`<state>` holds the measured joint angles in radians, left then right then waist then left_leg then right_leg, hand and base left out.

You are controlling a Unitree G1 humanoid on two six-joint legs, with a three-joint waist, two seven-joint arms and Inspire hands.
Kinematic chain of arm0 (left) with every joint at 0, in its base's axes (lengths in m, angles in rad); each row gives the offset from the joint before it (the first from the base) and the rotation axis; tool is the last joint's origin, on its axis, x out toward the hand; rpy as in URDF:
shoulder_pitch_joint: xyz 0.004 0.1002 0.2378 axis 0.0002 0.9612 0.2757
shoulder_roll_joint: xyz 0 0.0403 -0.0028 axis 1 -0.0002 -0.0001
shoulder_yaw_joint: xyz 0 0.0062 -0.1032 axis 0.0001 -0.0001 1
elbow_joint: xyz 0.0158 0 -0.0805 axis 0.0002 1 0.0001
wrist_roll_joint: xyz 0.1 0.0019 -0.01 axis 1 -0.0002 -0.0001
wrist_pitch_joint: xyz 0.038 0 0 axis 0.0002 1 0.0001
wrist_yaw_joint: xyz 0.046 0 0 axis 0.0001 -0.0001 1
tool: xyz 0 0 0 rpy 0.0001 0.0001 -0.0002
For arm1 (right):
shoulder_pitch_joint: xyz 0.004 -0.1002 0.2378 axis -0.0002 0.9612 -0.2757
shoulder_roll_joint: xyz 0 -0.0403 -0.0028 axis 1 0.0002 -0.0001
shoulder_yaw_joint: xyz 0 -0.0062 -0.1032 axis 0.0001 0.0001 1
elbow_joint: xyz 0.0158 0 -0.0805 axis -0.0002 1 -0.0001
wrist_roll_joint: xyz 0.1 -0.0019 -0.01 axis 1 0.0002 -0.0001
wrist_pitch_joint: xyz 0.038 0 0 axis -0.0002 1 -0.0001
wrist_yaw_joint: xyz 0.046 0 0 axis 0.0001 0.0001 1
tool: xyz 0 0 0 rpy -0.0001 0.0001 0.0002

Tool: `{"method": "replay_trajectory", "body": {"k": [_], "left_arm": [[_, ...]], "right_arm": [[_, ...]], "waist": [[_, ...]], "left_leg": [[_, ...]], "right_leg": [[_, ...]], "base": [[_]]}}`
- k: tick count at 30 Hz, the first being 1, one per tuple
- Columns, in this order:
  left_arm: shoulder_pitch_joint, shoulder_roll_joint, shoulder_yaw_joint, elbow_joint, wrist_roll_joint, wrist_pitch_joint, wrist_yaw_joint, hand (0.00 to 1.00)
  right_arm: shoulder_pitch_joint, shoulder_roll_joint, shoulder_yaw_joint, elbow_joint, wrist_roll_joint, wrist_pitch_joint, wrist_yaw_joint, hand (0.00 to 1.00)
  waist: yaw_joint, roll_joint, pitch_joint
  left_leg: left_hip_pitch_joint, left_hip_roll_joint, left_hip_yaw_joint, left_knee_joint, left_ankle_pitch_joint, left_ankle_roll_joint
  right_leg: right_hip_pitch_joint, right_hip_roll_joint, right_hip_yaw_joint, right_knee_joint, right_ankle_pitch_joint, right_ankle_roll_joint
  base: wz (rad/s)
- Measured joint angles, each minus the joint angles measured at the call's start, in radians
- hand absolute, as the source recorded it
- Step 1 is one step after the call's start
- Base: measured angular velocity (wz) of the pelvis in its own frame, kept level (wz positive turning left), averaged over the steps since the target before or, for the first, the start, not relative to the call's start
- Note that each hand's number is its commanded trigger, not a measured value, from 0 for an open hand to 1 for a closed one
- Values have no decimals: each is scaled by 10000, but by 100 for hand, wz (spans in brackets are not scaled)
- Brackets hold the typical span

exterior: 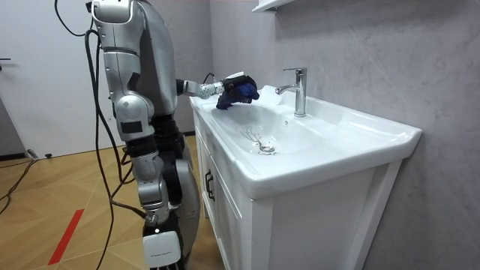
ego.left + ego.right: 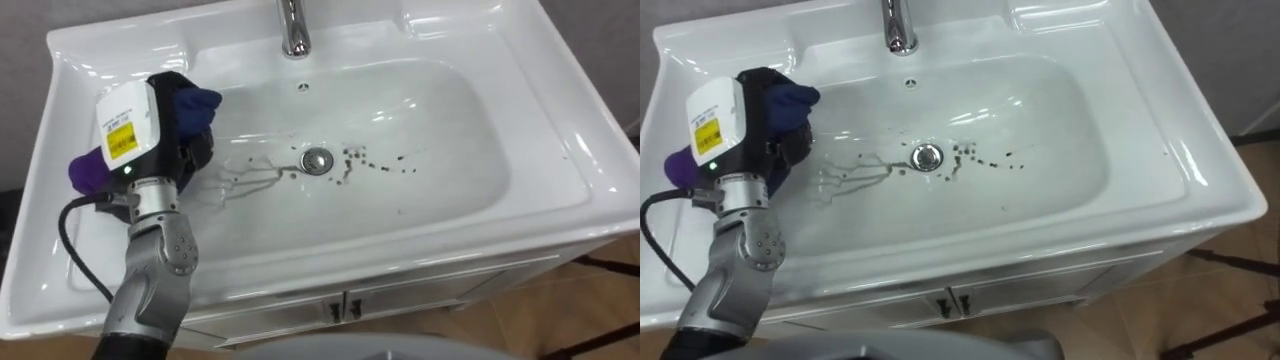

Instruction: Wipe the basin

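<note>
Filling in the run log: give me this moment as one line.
left hand: shut on blue cloth | place: basin left side | dark specks: beside drain, not yet wiped

The basin (image 2: 520, 90) is glossy white, ceramic by its look, and smooth, with bright highlights along its rim. Wet streaks and dark specks mark its bottom around the shiny metal drain ring (image 2: 317, 161). The tap (image 2: 293, 30), top centre, is polished chrome. At left, a soft matt blue cloth (image 2: 195, 100) is bunched in the dark left hand (image 2: 178, 150). In the room view the cabinet (image 1: 315, 217) is smooth white, the wall (image 1: 375, 52) rough matt grey and the floor (image 1: 67, 187) sheened wood.
</note>
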<state>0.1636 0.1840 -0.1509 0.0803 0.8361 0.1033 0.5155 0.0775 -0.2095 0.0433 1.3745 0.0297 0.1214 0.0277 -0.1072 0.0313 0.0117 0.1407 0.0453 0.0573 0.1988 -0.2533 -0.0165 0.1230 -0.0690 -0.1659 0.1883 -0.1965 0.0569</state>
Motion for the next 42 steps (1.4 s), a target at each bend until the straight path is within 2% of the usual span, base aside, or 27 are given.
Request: {"method": "replay_trajectory", "body": {"k": [3, 7, 12, 16, 23, 28, 35, 42], "left_arm": [[2, -140, -238, 209, 3, 33, -235, 100], [3, -148, -373, 549, 16, 116, -426, 100], [4, -143, -375, 900, 14, 321, -670, 100], [4, -145, -383, 1260, 22, 475, -738, 100], [4, -37, -387, 1304, 23, 511, -982, 100], [10, 21, -442, 1425, 69, 689, -1457, 100], [-91, 133, -464, 2160, 710, 708, -1609, 100], [-198, 246, -465, 2377, 763, 706, -1613, 100]], "right_arm": [[-8, 53, 114, -17, -10, 112, -29, 0], [1, 69, 123, -145, -7, 186, -34, 0], [-5, 73, 125, -263, 6, 325, -30, 0], [21, 75, 131, -491, -10, 333, -30, 0], [39, 27, 131, -570, -5, 333, -22, 0], [134, -53, 147, -563, -5, 328, 178, 0], [226, -74, 115, -558, -81, 515, 295, 0], [205, -98, 112, -589, -354, 504, 246, 0]], "waist": [[-25, -37, 4], [-20, -77, -5], [-3, -165, -74], [0, -243, -87], [3, -126, -127], [-20, -111, -101], [-44, -45, -36], [-127, 25, -37]], "left_leg": [[-39, 0, 2, 2, 0, 0], [-59, 0, 77, 0, 1, -1], [-32, 1, 111, -3, 1, 0], [36, 0, 183, -22, 1, 0], [124, 2, 258, -20, 1, 1], [172, 6, 352, -22, 1, 1], [193, 27, 465, -37, 0, 0], [182, 37, 526, -122, 0, -1]], "right_leg": [[-26, 0, -1, -2, 0, 0], [-68, 0, 31, -1, 0, 0], [-61, 0, 78, 8, 1, 0], [-18, 2, 126, -11, 3, 4], [39, 2, 182, 3, 5, 5], [62, 2, 240, 16, 5, 5], [-35, 5, 287, 152, 4, 6], [-123, 20, 327, 182, 5, 5]], "base": [[0], [-2], [-2], [-3], [-2], [-1], [-3], [-1]]}}
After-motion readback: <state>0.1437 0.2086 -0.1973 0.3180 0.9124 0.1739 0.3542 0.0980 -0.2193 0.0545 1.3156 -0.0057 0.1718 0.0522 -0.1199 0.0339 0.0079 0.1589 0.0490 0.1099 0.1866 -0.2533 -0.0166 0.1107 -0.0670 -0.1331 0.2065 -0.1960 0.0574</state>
